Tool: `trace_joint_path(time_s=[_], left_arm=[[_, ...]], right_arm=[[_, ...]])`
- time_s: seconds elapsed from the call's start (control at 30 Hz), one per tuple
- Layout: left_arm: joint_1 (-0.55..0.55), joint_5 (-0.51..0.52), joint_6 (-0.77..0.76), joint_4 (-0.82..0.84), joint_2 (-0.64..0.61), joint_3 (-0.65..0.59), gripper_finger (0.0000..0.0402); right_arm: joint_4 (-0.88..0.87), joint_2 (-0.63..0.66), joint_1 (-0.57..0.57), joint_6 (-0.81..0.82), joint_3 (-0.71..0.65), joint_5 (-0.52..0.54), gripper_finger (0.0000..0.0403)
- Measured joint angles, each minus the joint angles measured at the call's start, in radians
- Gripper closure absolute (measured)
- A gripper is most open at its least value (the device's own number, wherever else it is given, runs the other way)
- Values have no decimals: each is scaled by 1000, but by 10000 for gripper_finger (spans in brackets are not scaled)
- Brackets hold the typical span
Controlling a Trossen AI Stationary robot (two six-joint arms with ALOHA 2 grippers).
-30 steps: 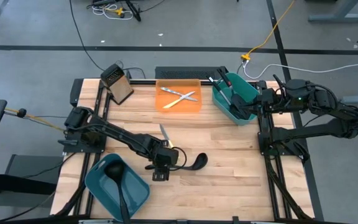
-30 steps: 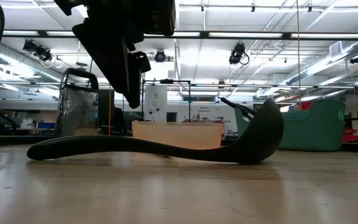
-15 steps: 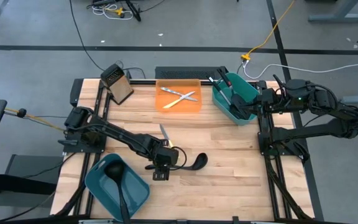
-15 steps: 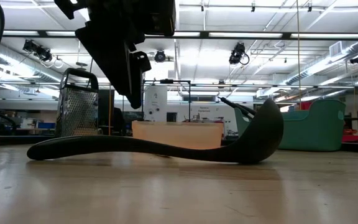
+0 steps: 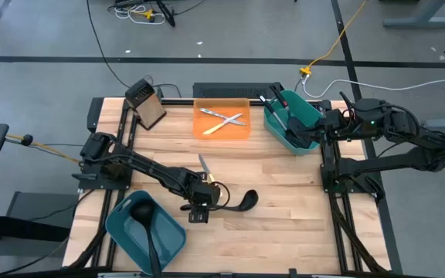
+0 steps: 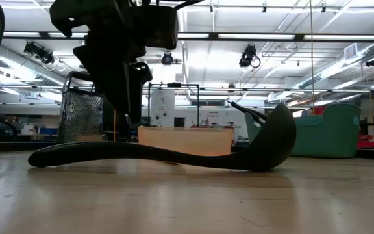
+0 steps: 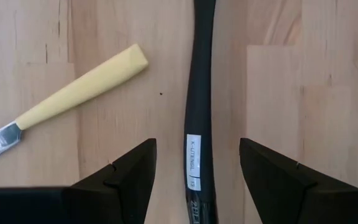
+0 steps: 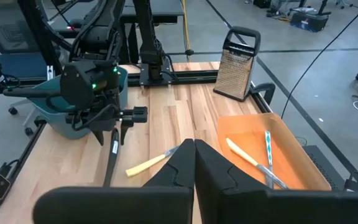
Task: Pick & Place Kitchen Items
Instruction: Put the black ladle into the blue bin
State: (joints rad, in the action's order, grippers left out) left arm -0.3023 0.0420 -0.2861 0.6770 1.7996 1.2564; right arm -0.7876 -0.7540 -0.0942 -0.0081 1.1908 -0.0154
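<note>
A long black ladle [image 5: 234, 202] lies on the wooden table near its middle. Its bowl [image 6: 274, 140] rests on the board and its handle [image 7: 201, 124] runs toward the table's left. My left gripper [image 7: 197, 146] hangs open just above the handle, pointing down, one finger on either side and clear of it. A yellow-handled knife [image 7: 82, 90] lies flat beside the handle. Another black ladle lies in the near-left teal bin [image 5: 130, 232]. My right gripper [image 8: 194, 155] is shut and holds nothing, raised at the table's far right.
An orange tray [image 5: 242, 135] with silver cutlery sits at the far edge. A teal bin [image 5: 304, 112] holding utensils is at the far right. A metal grater [image 5: 147, 104] stands at the far left. Bare wood lies to the right of the ladle.
</note>
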Motion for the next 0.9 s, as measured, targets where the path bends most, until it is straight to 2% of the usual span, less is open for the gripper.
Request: trace_joint_path(time_s=[0.9], left_arm=[[-5,36,31,-44,3,0,168]], right_arm=[[0,-21,0,-6,0,12,398]])
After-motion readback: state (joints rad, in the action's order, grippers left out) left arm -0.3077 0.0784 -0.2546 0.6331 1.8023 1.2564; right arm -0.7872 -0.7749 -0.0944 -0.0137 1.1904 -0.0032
